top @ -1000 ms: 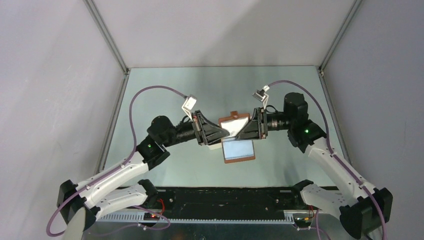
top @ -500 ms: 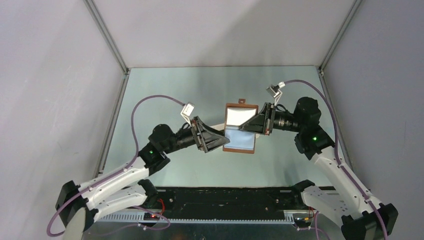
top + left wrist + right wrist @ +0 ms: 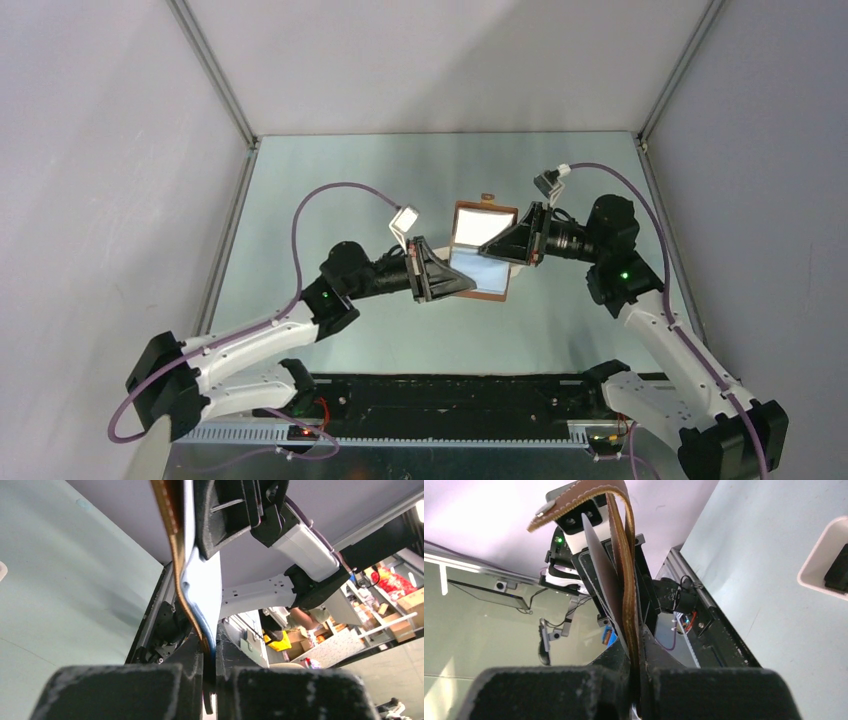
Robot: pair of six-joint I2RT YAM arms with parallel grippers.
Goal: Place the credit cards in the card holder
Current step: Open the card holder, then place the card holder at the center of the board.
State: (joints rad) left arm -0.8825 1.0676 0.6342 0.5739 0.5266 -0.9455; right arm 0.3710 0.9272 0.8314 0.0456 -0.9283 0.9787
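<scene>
L arm has swung in toward centre since half a sec ago. L gripper (image 3: 464, 286) now pinches card holder (image 3: 478, 225) at its near-left edge, R gripper (image 3: 487, 253) pinches its right side. Holder hangs open, off table (image 3: 330, 180). Dark item (image 3: 836, 572) in white tray (image 3: 819, 552) is cut off by frame edge, unidentifiable.
</scene>
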